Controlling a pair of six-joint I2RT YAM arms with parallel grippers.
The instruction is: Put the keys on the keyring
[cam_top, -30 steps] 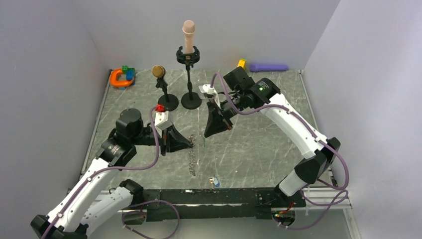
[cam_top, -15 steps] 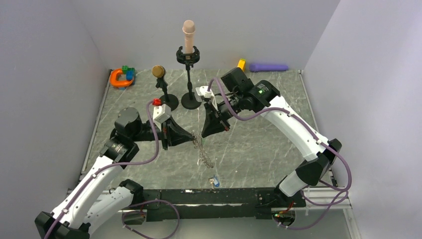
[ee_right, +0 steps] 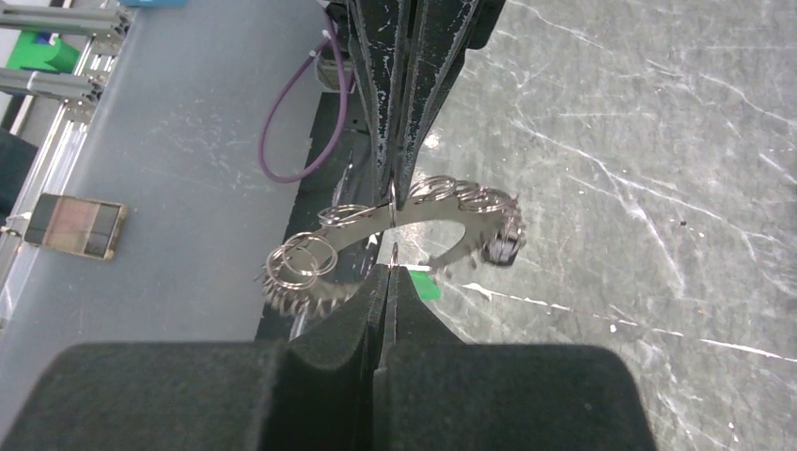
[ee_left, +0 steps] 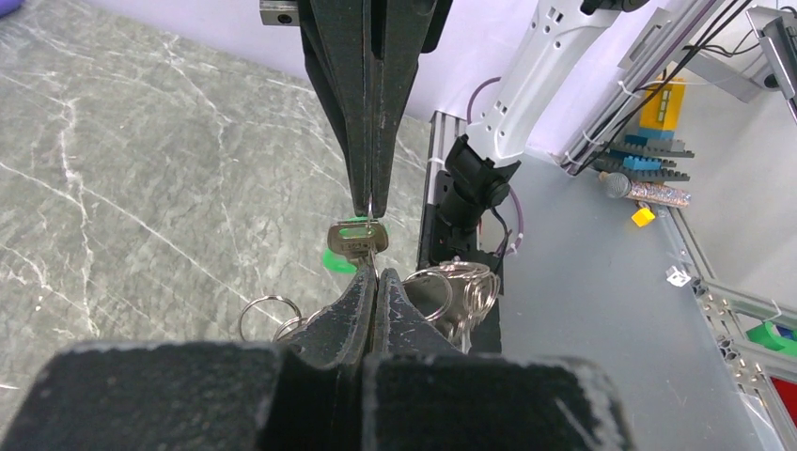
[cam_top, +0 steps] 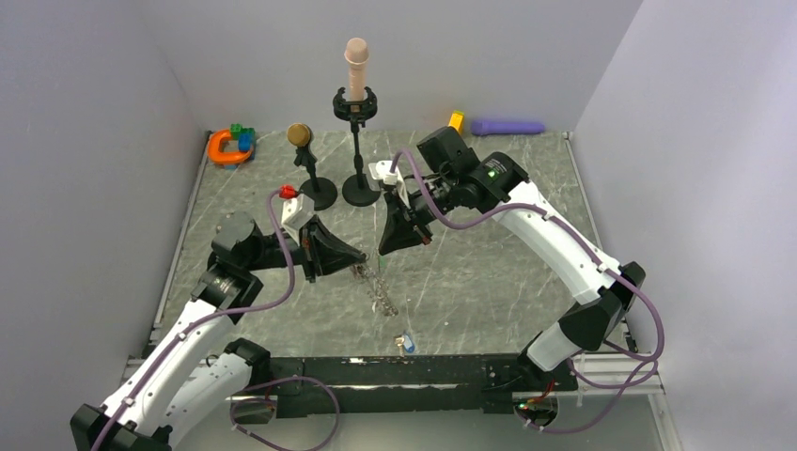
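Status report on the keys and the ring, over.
Left claw shut on jagged grey metal keyring. Right claw shut on green-headed metal key, claw tips nearly touching. Nothing blocking.

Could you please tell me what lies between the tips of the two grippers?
The green key, seen in the left wrist view, fills the short gap between the left gripper and the right gripper. The keyring sits close by.

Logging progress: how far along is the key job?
Done: no key clearly on the keyring yet. In hand: left gripper shut on the keyring, right gripper shut on the green key, tips nearly meeting. Left: thread that key on, then the other one, which lies on the table.
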